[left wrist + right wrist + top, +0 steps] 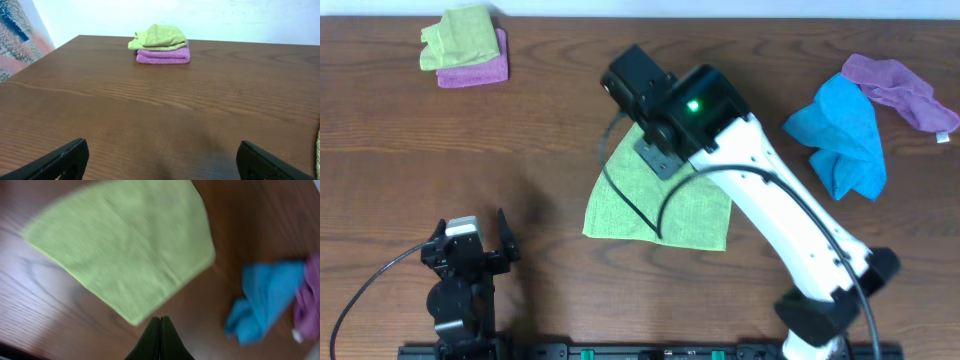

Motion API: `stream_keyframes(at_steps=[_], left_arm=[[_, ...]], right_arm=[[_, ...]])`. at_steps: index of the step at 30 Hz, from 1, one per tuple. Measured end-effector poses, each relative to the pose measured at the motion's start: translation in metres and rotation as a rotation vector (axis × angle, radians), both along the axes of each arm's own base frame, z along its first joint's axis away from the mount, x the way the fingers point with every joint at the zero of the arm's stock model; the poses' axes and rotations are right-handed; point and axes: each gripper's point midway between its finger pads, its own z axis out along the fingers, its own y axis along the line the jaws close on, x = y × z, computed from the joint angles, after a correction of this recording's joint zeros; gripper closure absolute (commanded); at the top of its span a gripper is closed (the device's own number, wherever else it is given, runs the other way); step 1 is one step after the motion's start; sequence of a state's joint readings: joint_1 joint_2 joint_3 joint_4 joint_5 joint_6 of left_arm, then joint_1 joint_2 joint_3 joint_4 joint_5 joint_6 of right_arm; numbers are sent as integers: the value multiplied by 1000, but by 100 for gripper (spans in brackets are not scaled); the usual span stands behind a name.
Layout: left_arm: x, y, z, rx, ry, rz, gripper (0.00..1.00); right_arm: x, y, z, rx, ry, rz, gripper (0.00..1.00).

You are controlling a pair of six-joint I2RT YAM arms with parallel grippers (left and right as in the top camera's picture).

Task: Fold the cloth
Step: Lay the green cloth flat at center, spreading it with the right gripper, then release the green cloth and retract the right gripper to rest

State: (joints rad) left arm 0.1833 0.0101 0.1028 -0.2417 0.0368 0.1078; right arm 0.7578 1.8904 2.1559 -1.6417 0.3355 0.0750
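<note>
1. Right claw (pixel 160 321): in its wrist view the two fingers are pressed flat together with nothing pinched between them, just a dark wedge poking up from the bottom edge
2. The cloth (pixel 125 250) is right ahead of those tips. It's spread out flat on the table (pixel 45 320) and fills most of the upper left of that view. Its nearest corner sits just to the left of the tips. The shot is blurry, so I can't tell if the tips touch it
3. From overhead the white right arm (pixel 760 190) reaches across the middle of the table and its wrist covers the far part of the cloth (pixel 620 205). The near edge and both near corners are showing
4. The cloth looks like one flat lime-green piece, wider at the near side and narrower toward the far side
5. Off to the right, well apart from the cloth, a crumpled blue cloth (pixel 840 130) touches a purple cloth (pixel 900 85)
6. Left claw (pixel 162 147): fingers spread wide with nothing between them, parked at the near left edge of the table, well apart from the cloth
7. Far left corner: a small folded green cloth (pixel 157 36) stacked on a pink cloth (pixel 162 55)
</note>
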Motion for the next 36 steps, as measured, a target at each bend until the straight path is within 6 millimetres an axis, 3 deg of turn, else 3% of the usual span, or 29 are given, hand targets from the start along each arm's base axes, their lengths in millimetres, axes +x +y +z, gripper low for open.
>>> stream_keyframes(at_steps=[3,7,14,19,20,21,23,27,31,36], left_arm=[[0,0,0,0,0,0,4],[0,0,0,0,0,0,5],[0,0,0,0,0,0,5],[0,0,0,0,0,0,5],[0,0,0,0,0,0,4],[0,0,0,0,0,0,5],[0,0,0,0,0,0,5],[0,0,0,0,0,0,5],[0,0,0,0,0,0,5],[1,-2,1,-12,-5,-10,5]], right_arm=[[-16,-19,-4,-45,-16,-71,99],[-51,-43,-8,-68,-23,-129,98],[-113,-102,2,52,-93,-255,98],[-153,-132,-1,165,-127,-277,97],[-160,-139,-1,201,-138,-280,85],[-167,-146,2,242,-154,-288,60],[-178,-157,8,315,-186,-290,33],[-196,-174,22,454,-252,-283,1],[-209,-183,27,546,-280,-265,1],[-216,-178,26,583,-244,-246,1]])
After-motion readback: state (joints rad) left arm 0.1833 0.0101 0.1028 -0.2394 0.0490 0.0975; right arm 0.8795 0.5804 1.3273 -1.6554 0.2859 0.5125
